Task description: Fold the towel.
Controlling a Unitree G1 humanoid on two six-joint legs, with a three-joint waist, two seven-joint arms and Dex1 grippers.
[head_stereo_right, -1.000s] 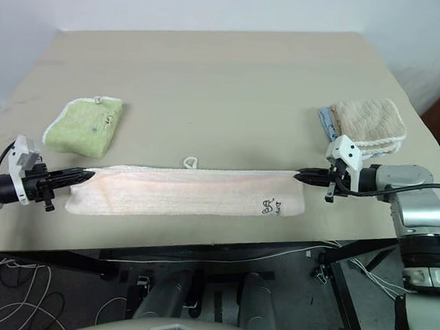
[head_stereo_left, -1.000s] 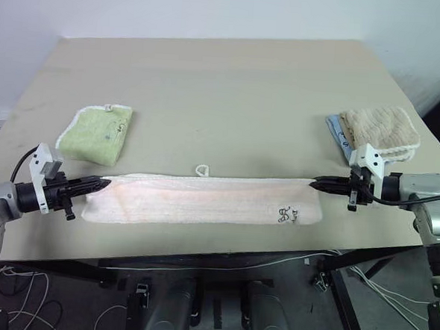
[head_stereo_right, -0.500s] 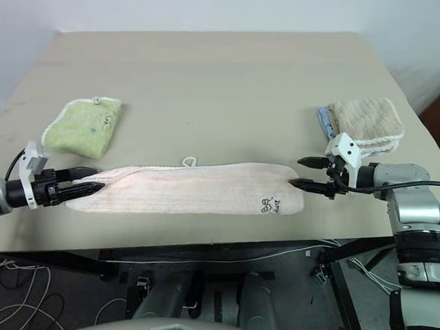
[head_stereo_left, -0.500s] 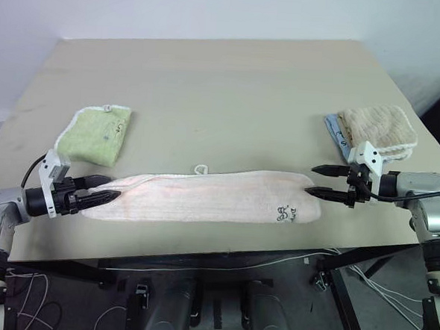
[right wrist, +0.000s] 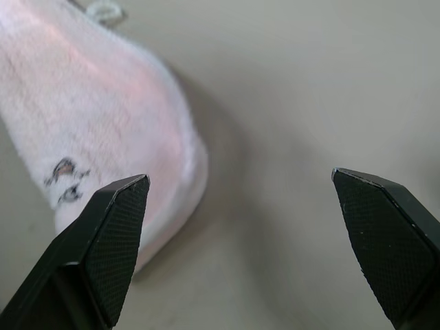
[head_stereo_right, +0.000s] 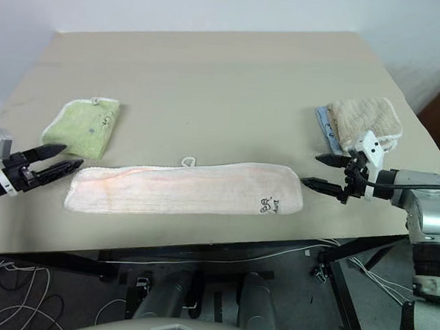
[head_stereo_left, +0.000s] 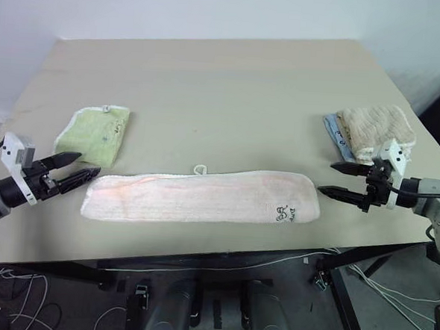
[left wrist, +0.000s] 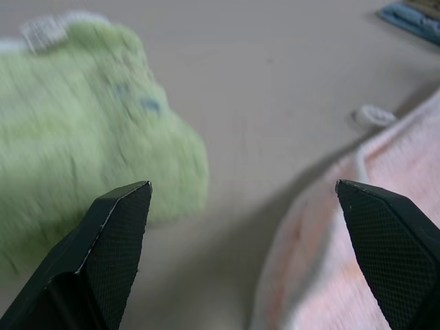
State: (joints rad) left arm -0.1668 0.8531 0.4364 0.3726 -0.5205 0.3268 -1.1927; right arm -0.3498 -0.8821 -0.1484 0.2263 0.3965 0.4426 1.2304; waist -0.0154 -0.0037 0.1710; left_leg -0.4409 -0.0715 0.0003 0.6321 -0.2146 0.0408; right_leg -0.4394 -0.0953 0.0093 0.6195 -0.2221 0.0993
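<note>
change: we have let go of both ends, left pincer (head_stereo_left: 76, 167) and right pincer (head_stereo_left: 338, 180) now wide open, empty, drawn clear | towel (head_stereo_left: 203, 195) lies as a long strip along the table's (head_stereo_left: 232, 91) near edge | meaning: lengthwise fold looks done, crosswise fold left

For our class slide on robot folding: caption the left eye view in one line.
Both open pincers, left pincer and right pincer, flank the pink towel lying on the table.
</note>
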